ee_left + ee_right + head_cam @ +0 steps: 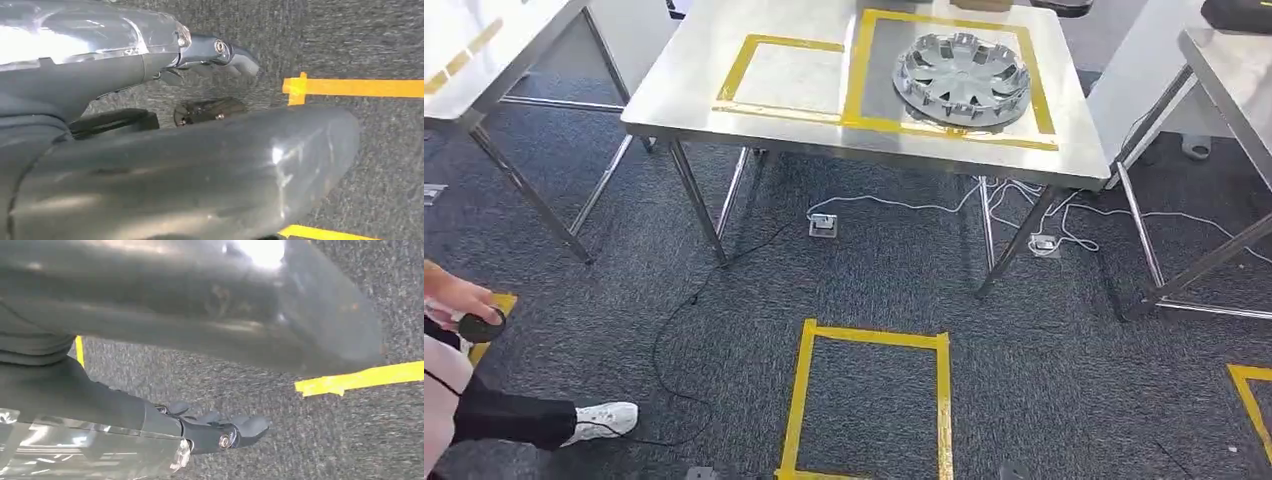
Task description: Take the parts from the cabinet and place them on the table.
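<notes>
Toward the upper middle of the head view stands a steel surface (694,90), its top marked with two yellow tape squares side by side. A silver wheel cover (962,78) lies inside the larger, right-hand square (856,70), well within the tape on the left and far sides and close to the tape along the near edge. The smaller left square (746,62) holds nothing. The near edge of the surface runs from left to lower right, with thin metal legs below it and white cables (904,205) trailing across the dark carpet (1064,380) between them, beside two small floor boxes. More steel tables cut into the upper left and right edges of the frame.

Open carpet spreads between the surface and the bottom of the frame, where a taped yellow floor square (871,400) sits at lower centre. At the lower left edge a person's hand (454,300) holds a small dark object, with a white shoe (604,418) below it.

In the left wrist view the left hand (210,55) hangs over carpet and yellow tape, its dark fingers extended and holding nothing. In the right wrist view the right hand (220,430) likewise hangs over carpet, fingers stretched out and empty.
</notes>
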Controlling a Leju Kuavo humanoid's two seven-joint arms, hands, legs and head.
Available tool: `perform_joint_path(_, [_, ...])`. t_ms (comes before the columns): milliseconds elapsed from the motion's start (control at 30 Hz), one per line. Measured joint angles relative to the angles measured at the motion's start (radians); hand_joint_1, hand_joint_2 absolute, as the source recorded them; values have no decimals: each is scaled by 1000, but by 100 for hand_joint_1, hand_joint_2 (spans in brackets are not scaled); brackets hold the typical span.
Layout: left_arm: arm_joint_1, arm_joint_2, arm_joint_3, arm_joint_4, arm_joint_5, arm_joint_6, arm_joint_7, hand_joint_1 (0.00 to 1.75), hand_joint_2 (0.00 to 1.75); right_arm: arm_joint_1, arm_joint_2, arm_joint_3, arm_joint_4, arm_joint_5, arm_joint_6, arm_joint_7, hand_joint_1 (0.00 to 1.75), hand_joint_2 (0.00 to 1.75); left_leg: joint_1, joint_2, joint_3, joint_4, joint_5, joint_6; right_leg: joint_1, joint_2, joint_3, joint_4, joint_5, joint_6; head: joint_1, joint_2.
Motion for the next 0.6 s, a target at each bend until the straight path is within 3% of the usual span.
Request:
perform_joint_path(33, [0, 0, 0, 0, 0, 0, 0, 0, 0, 0, 0, 0, 0, 0, 0, 1, 0, 0, -1, 0, -3, 0, 3, -1, 0, 0, 38, -65, 38, -5, 6, 0])
perform_joint_path(100, [-1, 0, 0, 0, 0, 0, 0, 0, 0, -2, 0, 0, 1, -2, 0, 2, 0, 0, -3, 0, -3, -1, 7, -6, 5, 1, 137, -250, 118, -22, 14, 0])
perform_joint_path(133, [-1, -2, 0, 0, 0, -2, 0, 0, 0, -3, -1, 0, 1, -4, -1, 3, 0, 0, -4, 0, -8, 1, 11, -11, 9, 1, 155, -289, 109, -34, 14, 0])
perform_joint_path(233, [-1, -3, 0, 0, 0, -4, 1, 0, 0, -5, -1, 1, 1, -6, -1, 3, 0, 0, -2, 3, -22, 1, 25, -30, 14, 2, 145, -300, 114, -40, 18, 0])
perform_joint_path(267, [-1, -3, 0, 0, 0, -4, 1, 0, 0, -2, -1, 1, 1, -7, -2, 3, 0, 0, -5, 3, -22, -1, 31, -37, 12, 1, 145, -310, 123, -48, 16, 0])
perform_joint_path(300, [-1, -2, 0, 0, 0, -4, 1, 0, 0, -1, 3, 1, 2, -7, -2, 3, 0, 0, -4, 3, -26, 6, 16, -40, 3, -5, 148, -323, 136, -52, 16, 0])
perform_joint_path(333, [-1, -2, 0, 0, 0, -4, 1, 0, 0, -2, 5, 1, 2, -7, -2, 3, 0, 0, -4, 1, -36, 31, -16, -45, 4, -6, 143, -325, 142, -58, 11, 0])
perform_joint_path(400, [-1, -1, 0, 0, 0, -4, 1, 0, 0, -2, 5, 1, 2, -6, -2, 3, 0, 0, 0, 0, -93, 182, -112, -54, 5, -7, 128, -321, 149, -62, -8, 0])
perform_joint_path(433, [0, 0, 0, 0, 0, -4, 1, 0, 0, -1, 5, 1, 3, -6, -2, 3, 0, 0, 1, -1, -118, 251, -143, -58, 6, -8, 122, -319, 152, -63, -11, 0])
perform_joint_path(467, [0, 0, 0, 0, 0, -5, 1, 0, 0, -1, 5, 1, 3, -6, -2, 3, 0, 0, 2, 0, -130, 292, -153, -61, 6, -9, 114, -315, 155, -61, -13, 0])
perform_joint_path(500, [0, 0, 0, 0, 0, -4, 1, 0, 0, -1, 6, 1, 3, -6, -2, 3, 0, 0, 2, 0, -118, 282, -140, -62, 6, -9, 107, -310, 157, -60, -15, 0])
perform_joint_path(533, [0, 0, 0, 0, 0, -5, 1, 0, 0, -1, 7, 2, 4, -6, -2, 4, 0, 0, 2, 0, -87, 236, -110, -62, 6, -9, 102, -305, 158, -59, -18, 0])
perform_joint_path(600, [-1, 3, 0, 0, 0, -4, 1, 0, 0, -2, 10, 3, 5, -6, -2, 6, 0, 0, 3, 1, 23, 58, -31, -60, 4, -9, 95, -293, 158, -56, -30, 0])
